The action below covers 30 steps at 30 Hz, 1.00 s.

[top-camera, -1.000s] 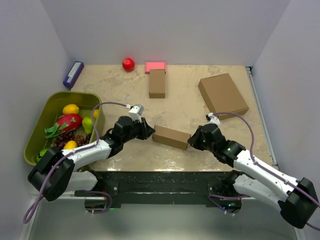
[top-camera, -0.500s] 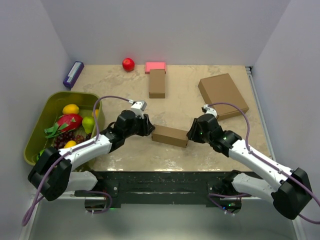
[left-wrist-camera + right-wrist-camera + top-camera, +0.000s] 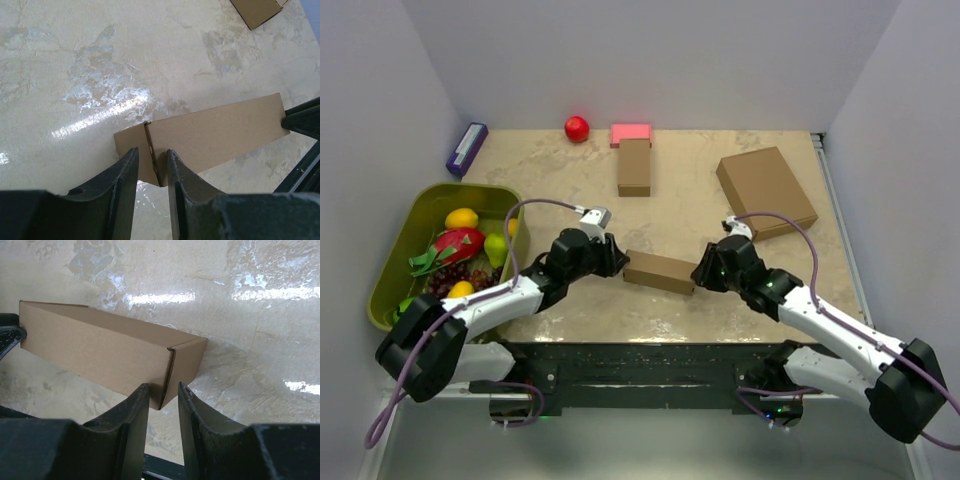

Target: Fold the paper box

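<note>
Beige table [image 3: 690,210]: paper box [image 3: 660,272], narrow box [image 3: 634,167], flat box [image 3: 766,190], pink block [image 3: 631,131], red ball [image 3: 577,128].

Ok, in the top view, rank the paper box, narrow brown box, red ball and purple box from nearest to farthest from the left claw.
1. paper box, right beside the left claw
2. narrow brown box, farther back, mid-table
3. red ball, back edge
4. purple box, back left corner

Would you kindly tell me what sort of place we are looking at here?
Most likely a robotics lab test cell: a marble-patterned tabletop boxed in by plain white walls, with staged props such as a green bin of toy-like fruit and a small paper box.
</note>
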Tool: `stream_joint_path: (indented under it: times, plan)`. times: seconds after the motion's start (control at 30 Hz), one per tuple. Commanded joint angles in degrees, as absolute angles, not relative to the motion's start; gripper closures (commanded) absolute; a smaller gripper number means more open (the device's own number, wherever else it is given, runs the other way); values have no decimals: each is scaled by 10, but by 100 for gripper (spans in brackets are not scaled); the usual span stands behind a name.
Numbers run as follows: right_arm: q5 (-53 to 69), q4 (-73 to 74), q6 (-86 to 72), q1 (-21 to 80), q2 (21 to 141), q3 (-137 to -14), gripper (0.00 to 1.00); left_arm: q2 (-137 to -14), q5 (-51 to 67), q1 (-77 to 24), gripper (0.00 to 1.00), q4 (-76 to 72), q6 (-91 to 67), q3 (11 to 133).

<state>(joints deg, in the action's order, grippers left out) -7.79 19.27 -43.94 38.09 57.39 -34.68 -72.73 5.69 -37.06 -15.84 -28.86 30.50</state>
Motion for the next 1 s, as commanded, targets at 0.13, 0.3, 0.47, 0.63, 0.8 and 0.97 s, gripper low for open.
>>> stream_joint_path:
  times: [0.13,0.3,0.47,0.63,0.8,0.97]
  plan:
    - [-50,231,-453,417,559,-323,67,-674,35,-387,67,-128,-287,229]
    - [-57,262,-466,441,523,-327,65,-630,35,-394,62,-115,-299,197]
    - [-45,332,-432,445,486,-381,52,-550,29,-397,41,-52,-302,203]
    - [-18,310,-368,445,468,-401,27,-482,24,-397,24,24,-296,250]
    - [-49,259,-351,445,481,-407,18,-474,16,-395,15,68,-273,320]
    - [-58,207,-319,424,551,-431,10,-504,50,-326,12,60,-241,359]
